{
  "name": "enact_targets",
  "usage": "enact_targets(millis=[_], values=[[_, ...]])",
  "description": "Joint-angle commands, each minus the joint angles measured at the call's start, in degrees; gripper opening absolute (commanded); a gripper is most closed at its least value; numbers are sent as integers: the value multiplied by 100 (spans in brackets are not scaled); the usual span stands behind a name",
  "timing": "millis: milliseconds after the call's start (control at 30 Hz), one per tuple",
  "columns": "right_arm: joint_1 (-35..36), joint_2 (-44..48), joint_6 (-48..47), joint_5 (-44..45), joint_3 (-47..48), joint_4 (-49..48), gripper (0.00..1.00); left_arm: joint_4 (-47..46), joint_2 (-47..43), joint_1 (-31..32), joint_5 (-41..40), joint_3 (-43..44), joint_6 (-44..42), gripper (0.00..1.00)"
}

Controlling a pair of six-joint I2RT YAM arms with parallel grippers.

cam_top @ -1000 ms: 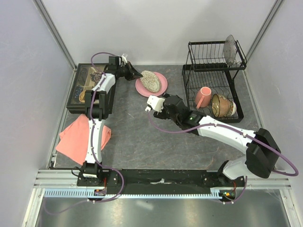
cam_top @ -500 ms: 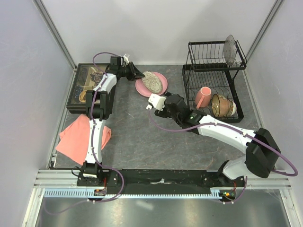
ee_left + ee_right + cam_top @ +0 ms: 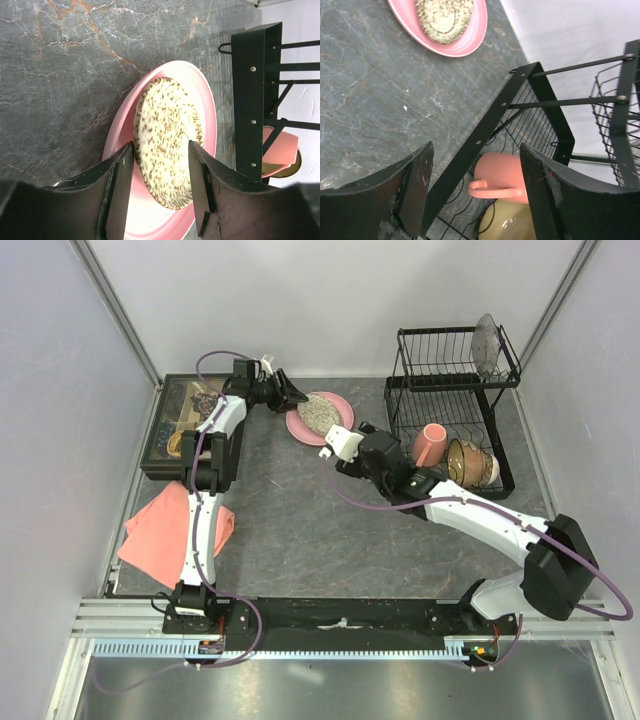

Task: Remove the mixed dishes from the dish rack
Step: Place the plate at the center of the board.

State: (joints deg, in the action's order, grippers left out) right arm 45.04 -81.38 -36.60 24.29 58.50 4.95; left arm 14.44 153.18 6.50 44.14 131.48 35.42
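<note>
the round speckled plate (image 3: 165,145) lies flat on the glossy pink plate (image 3: 207,105) atop the veined grey table (image 3: 60,75). the left gripper (image 3: 160,147) is parted at its rim, unclamped. the right gripper (image 3: 476,149) gapes wide and empty before the black wire dish rack (image 3: 520,95), which holds the smooth mug (image 3: 502,172).

Bright, even, diffuse light fills every view. Shadows on the grey marbled tabletop (image 3: 300,520) are faint and soft. Low in the wrist frames, the black left pincer (image 3: 160,146) and right pincer (image 3: 476,147) look softly blurred.

Likely a lab cell: bare white walls (image 3: 330,300), aluminium frame rail (image 3: 112,618)
</note>
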Motion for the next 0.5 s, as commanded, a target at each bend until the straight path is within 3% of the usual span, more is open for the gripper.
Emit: enact_targets(millis=[0,167,467], values=[[-74,386,100,146,-111,-205,77,59,-464,18,7,-166,-351,61],[-144,588,74,189,-172,-196,78,191,-798,18,-151,-456,-580,73],[-320,791,109,427,-172,-187,79,393,-1168,-26,-529,-650,-844,83]])
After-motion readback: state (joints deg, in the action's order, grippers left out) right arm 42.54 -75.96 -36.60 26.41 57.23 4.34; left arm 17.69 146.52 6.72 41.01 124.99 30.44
